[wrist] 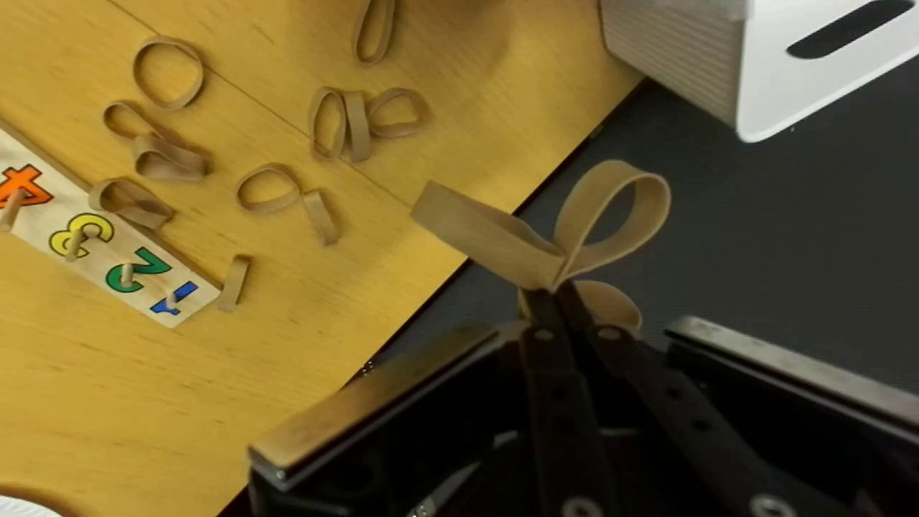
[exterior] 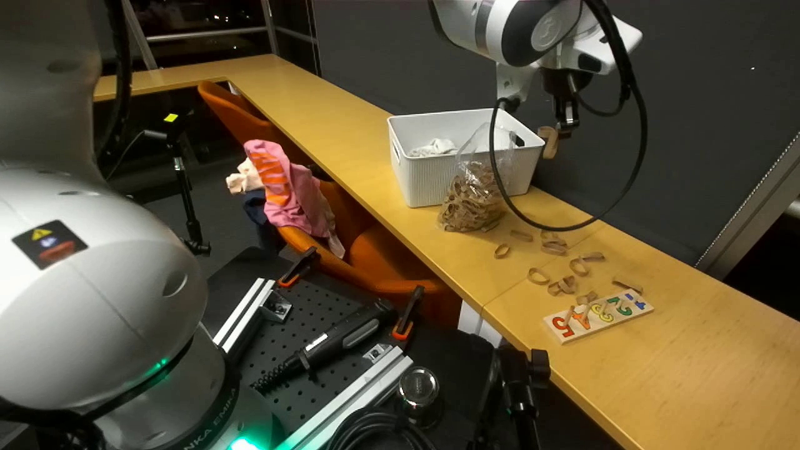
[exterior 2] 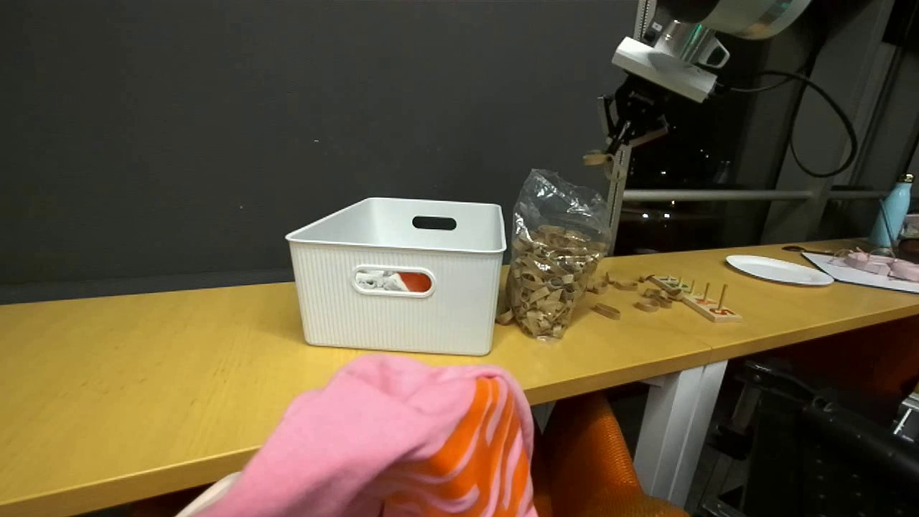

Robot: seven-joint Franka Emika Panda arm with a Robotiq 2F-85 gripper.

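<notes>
My gripper (wrist: 554, 296) is shut on tan rubber bands (wrist: 495, 233), pinched between the fingertips. Their loops stick out past the tips and one loop shows behind the fingers. The gripper also shows high above the table in both exterior views (exterior: 565, 128) (exterior 2: 616, 143), with the bands (exterior: 550, 142) (exterior 2: 596, 158) hanging from it. A clear bag of tan bands (exterior: 469, 203) (exterior 2: 553, 280) stands beside the white bin (exterior: 412, 181) (exterior 2: 395, 316). Several loose bands (exterior: 565, 285) lie near a wooden number board with pegs (exterior: 600, 315) (wrist: 172, 287).
The white bin holds white cloth (exterior: 434, 148) and something orange-red (exterior 2: 415, 281). A white plate (exterior 2: 779, 271) and a blue bottle (exterior 2: 892, 212) are farther along the table. Pink clothing (exterior: 290, 187) hangs on an orange chair at the table edge. A dark wall (exterior: 687, 156) runs behind the table.
</notes>
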